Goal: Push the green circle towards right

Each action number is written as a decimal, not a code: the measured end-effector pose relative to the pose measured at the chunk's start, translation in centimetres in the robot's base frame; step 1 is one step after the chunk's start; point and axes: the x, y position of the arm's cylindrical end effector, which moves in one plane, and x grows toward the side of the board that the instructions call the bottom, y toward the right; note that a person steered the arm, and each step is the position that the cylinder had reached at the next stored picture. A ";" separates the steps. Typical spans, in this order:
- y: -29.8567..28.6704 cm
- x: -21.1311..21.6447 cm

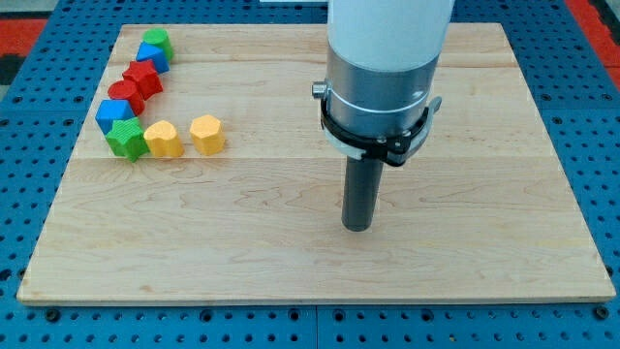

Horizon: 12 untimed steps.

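Note:
The green circle (pixel 156 42) sits at the top left of the wooden board (pixel 310 262), touching a blue block (pixel 151 57) just below it. My tip (pixel 357 228) rests on the board right of centre, far to the right of and below the green circle, touching no block. The rod hangs from a wide white and grey arm (pixel 386 68).
Below the blue block a chain runs down the left side: a red star (pixel 143 78), a red block (pixel 124 94), a blue block (pixel 113 115), a green star (pixel 125 140), a yellow heart (pixel 163 140) and a yellow hexagon (pixel 206 134).

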 end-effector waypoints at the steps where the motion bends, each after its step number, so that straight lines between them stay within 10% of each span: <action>1: -1.3 0.0; 6: -29.7 2.1; 9: -35.0 -5.5; 12: -32.2 -28.1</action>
